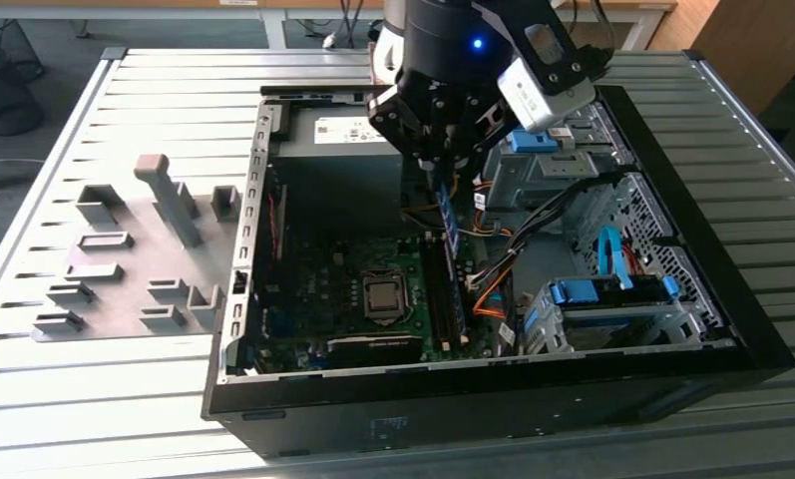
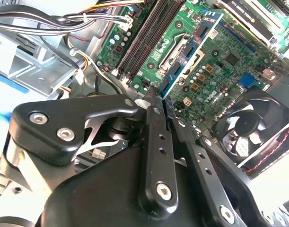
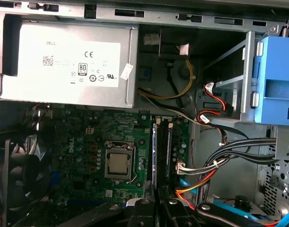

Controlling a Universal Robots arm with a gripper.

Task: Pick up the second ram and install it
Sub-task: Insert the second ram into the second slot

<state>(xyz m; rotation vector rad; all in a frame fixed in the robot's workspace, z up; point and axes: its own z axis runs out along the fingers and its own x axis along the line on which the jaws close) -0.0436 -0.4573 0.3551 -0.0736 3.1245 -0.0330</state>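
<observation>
1. Exterior view, from its left: grey fixture blocks (image 1: 131, 269) stand on the slatted table (image 1: 51, 399), right beside the open case (image 1: 504, 399). My gripper (image 1: 440, 165) hangs over the middle of the case, above the board (image 1: 330, 299).
2. The ram (image 1: 447, 215) is in my gripper: a thin blue stick, held on edge and hanging straight down from the fingertips. Its lower end sits above the far end of the ram slots (image 1: 444, 299), close over them. I cannot tell whether it touches a slot.
3. On the exterior view's right of the ram: a cable bundle (image 1: 504, 284), then the drive cages with blue latches (image 1: 610, 292).
4. Gripper state: jaws nearly closed, clamped on the ram's upper end. In the second wrist view the two fingers (image 2: 156, 142) run side by side with only a slim gap, and the ram's blue strip (image 2: 191, 52) stretches away from the tips over the green board.
5. The second wrist view also gives the fan (image 2: 250, 127) and the dark slots (image 2: 146, 35) running beside the ram; the exterior view shows neither this closely.
6. The first wrist view gives the power supply (image 3: 64, 66) with its label, the CPU socket (image 3: 118, 163) and the slots (image 3: 162, 149) directly beyond my fingertips (image 3: 156, 205). One slot looks filled by a stick edge-on; I cannot tell for sure.
7. The blue latch (image 3: 276, 90) shows large in the first wrist view, with wires below it.
</observation>
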